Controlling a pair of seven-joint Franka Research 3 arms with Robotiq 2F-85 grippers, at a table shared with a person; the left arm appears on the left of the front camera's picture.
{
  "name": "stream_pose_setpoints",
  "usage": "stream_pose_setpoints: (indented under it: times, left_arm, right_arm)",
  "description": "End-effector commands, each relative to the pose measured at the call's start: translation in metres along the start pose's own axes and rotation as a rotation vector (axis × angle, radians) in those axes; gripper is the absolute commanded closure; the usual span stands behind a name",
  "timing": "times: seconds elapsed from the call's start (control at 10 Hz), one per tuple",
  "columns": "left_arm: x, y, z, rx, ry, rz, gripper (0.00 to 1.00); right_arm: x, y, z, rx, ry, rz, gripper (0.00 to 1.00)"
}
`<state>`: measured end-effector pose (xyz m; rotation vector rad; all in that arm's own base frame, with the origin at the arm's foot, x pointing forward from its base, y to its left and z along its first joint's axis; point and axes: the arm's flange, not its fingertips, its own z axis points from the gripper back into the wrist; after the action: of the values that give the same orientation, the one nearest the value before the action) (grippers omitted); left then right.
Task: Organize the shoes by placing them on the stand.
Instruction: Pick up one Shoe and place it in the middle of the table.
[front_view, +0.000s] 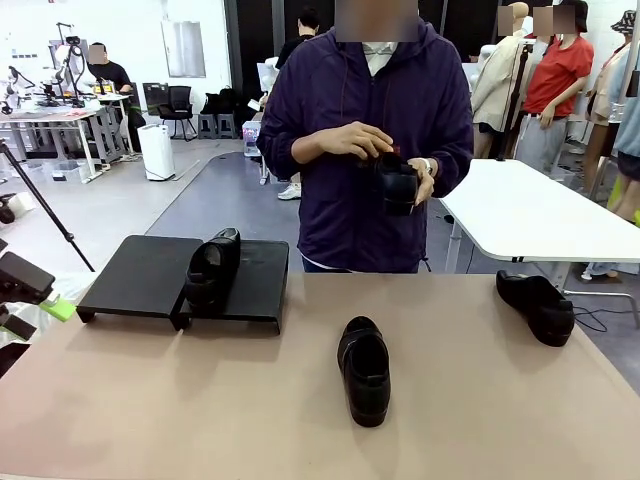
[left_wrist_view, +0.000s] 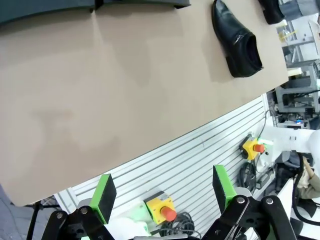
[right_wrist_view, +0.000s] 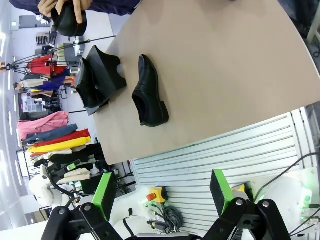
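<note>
Status | left gripper (left_wrist_view: 163, 187) spread, empty | right gripper (right_wrist_view: 161, 188) spread, empty | glossy black leather shoe (right_wrist_view: 149, 92) lying ahead of right gripper

Bright, even indoor light; soft shadows; wide-angle bending in wrist views.

Four black shoes (front_view: 212, 268) (front_view: 364, 370) (front_view: 536, 306) (front_view: 397, 186), two stands (front_view: 135, 272)

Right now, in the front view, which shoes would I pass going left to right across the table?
Stand-top shoe → mid-table shoe → right-edge shoe.
</note>
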<state>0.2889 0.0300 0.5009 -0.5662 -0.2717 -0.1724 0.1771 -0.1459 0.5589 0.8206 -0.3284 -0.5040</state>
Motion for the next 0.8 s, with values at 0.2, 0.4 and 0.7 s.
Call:
stream_pose_setpoints:
  times: [0.2, 0.4, 0.7]
  left_arm:
    - [-0.0026, 0.0001, -0.0010, -0.020, -0.005, 0.008, 0.00]
    - [-0.0026, 0.0001, -0.0010, -0.020, -0.005, 0.008, 0.00]
    - [-0.0026, 0.0001, -0.0010, -0.020, -0.005, 0.008, 0.00]
  right_arm:
    - [0.0005, 0.0038, 0.0023, 0.030, 0.000, 0.010, 0.00]
    - [0.0005, 0.0038, 0.0023, 0.030, 0.000, 0.010, 0.00]
    - [0.0000, 0.0000, 0.0000, 0.000, 0.000, 0.000, 0.00]
